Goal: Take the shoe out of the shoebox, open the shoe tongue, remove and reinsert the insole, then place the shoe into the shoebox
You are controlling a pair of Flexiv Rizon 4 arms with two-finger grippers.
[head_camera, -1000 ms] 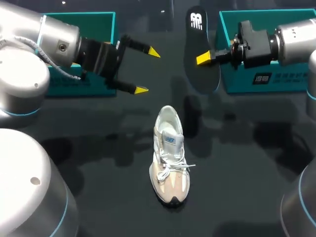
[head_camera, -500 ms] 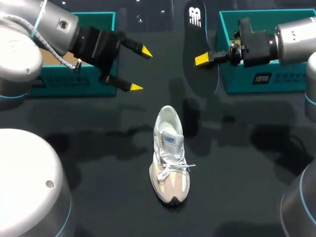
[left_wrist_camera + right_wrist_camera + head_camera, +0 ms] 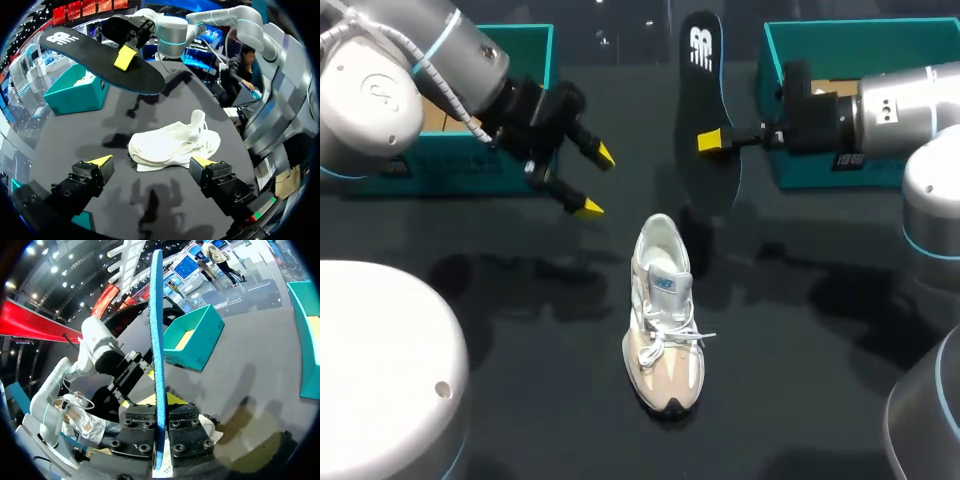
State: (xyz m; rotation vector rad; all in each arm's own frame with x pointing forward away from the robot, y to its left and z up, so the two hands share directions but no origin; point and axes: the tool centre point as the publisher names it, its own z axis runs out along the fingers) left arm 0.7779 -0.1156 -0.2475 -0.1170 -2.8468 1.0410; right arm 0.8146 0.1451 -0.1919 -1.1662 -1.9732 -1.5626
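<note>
The right gripper point(image 3: 712, 141) has its fingers clamped on the black insole point(image 3: 705, 100), held above the counter point(image 3: 800, 300). The left gripper point(image 3: 596, 182) has its fingers apart, near the white shoe point(image 3: 663, 315).

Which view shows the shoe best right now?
Head view: the whole shoe shows from above, unobstructed. The left wrist view shows it side-on, ahead of the left tool. The right wrist view hides nearly all behind the right tool and insole.
</note>
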